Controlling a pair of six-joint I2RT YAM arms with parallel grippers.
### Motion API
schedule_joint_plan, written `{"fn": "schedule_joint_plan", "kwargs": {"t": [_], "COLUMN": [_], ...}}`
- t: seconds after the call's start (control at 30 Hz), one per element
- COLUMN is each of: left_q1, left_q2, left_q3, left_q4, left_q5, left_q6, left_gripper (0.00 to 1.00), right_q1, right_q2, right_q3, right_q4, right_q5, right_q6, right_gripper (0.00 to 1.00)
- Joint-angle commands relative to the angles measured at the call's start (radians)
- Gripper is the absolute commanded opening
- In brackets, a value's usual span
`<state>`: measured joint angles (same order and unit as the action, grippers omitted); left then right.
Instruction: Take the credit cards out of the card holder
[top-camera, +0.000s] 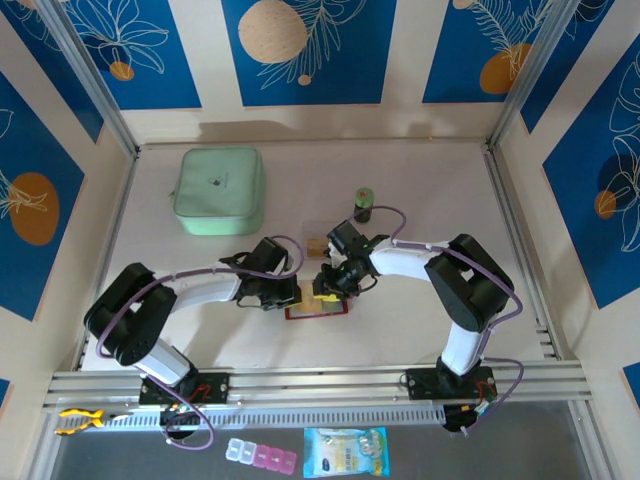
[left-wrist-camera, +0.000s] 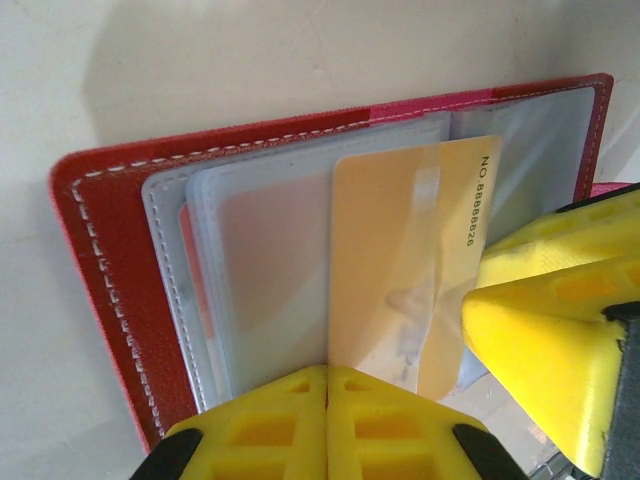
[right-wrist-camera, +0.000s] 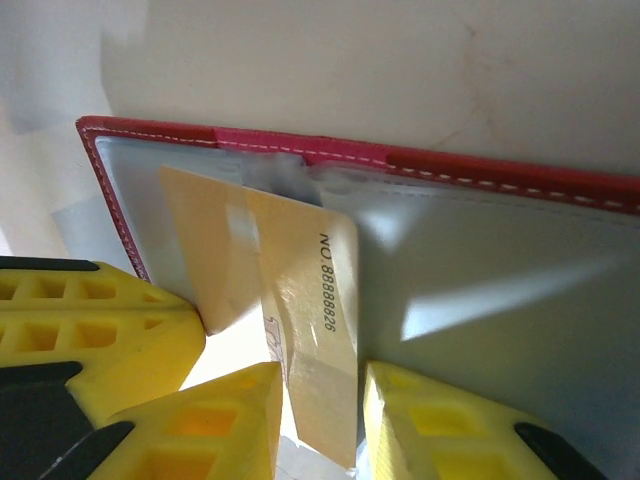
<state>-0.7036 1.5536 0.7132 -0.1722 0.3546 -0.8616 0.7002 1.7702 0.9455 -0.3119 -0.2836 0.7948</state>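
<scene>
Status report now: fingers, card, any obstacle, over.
Left fingers shut at card holder edge. Right fingers part open around yellow card, partly out of its sleeve. No obstacle seen.

White-black arms (top-camera: 205, 288), yellow hands (left-wrist-camera: 327, 385) (right-wrist-camera: 318, 400)

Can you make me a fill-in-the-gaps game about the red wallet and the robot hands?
The open card holder has a ___ cover.
The yellow card shows the number ___.
The gripper with the yellow card between its fingers is the robot's ___ one.
The pouch at the back of the table is coloured ___.
Missing words: red; 8888826; right; green.
</scene>
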Motion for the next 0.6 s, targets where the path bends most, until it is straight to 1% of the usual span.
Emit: {"fn": "schedule_joint_plan", "kwargs": {"t": [0.0,0.2,0.57], "left_q1": [-0.007,-0.006,-0.007], "left_q2": [0.014,0.020,0.022], "left_q3": [-0.008,-0.005,0.003], "left_q4": [-0.053,-0.055,-0.072], "left_q5": [-0.020,-0.018,-0.020], "left_q6": [0.013,0.016,0.029], "left_gripper": [0.06,0.05,0.05], "right_q1": [-0.004,-0.005,-0.030], "right_q2": [0.011,0.015,0.025], "right_q3": [-0.020,-0.025,0.001], "right_q4": [0.037,0.091,0.089], "right_q5": [-0.055,-0.088,-0.096], "right_q6": [0.022,0.042,0.026], "right_gripper": [0.29,0.28,0.27]}}
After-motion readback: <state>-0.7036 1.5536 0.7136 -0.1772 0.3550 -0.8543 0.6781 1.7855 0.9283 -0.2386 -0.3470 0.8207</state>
